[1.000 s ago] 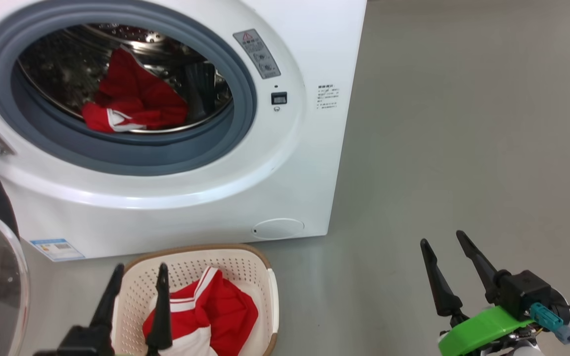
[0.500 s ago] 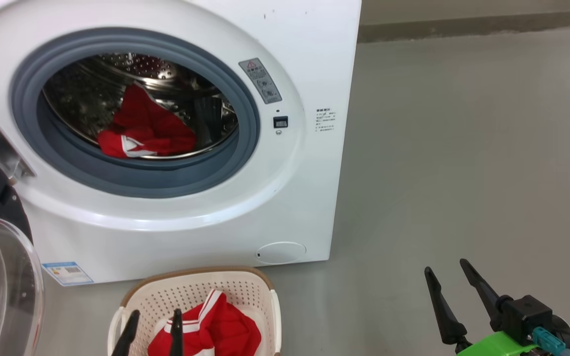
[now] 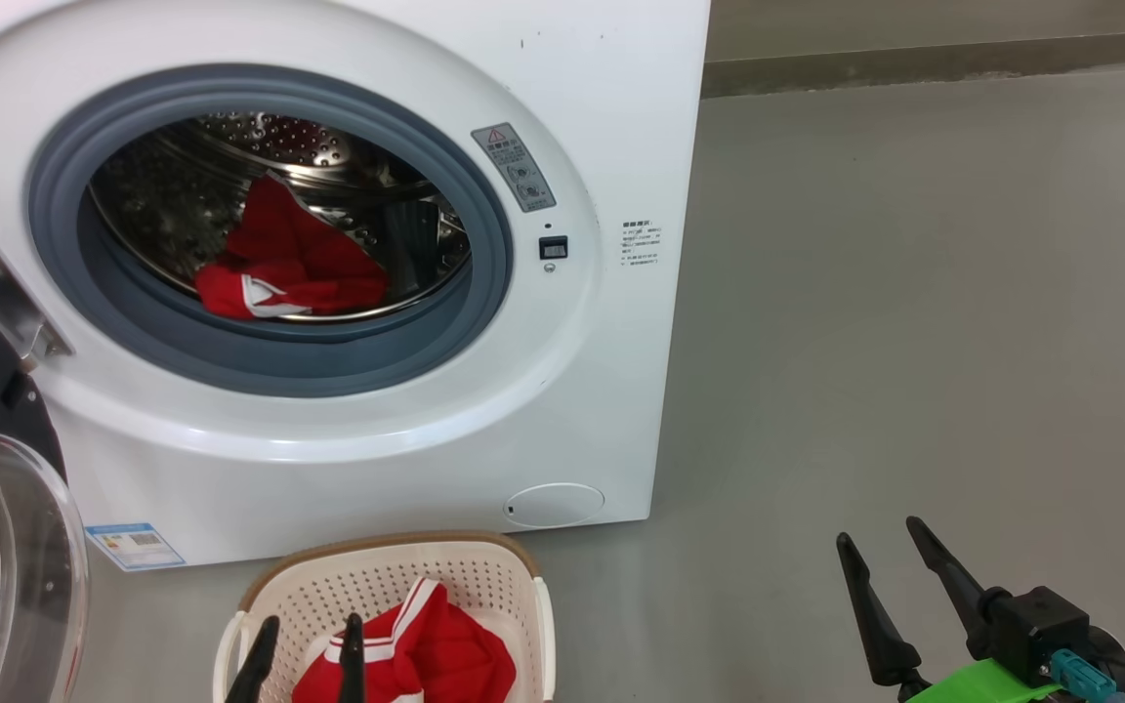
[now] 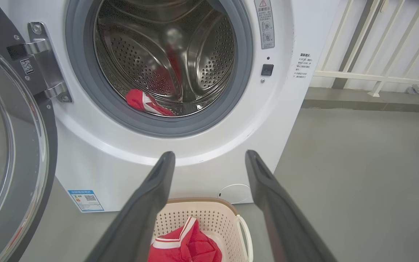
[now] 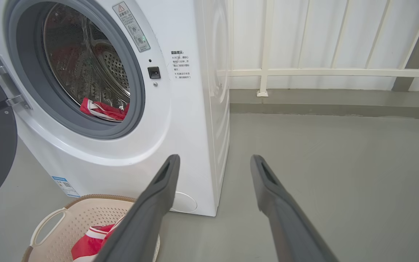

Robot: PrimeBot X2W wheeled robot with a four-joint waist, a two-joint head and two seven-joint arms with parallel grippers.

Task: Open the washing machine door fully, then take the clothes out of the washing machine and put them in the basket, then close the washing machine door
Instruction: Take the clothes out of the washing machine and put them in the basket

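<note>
Two heaps of red clothes [image 3: 289, 268]: one just inside the washing machine's opening, one in the basket [image 3: 377, 543] near its front. Door [image 3: 6, 547] swung open at left. Left gripper [image 3: 309, 625] by the basket, right gripper [image 3: 879, 532] over bare floor [image 3: 914, 293], both spread wide, gripping nothing.

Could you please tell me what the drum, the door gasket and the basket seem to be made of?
The drum looks like polished steel: mirror-bright, punched with small holes. The door gasket seems to be matte grey rubber, a dull ring around the opening. The basket appears to be cream moulded plastic with a grid of holes; its brown rim looks woven, possibly plastic too.
</note>
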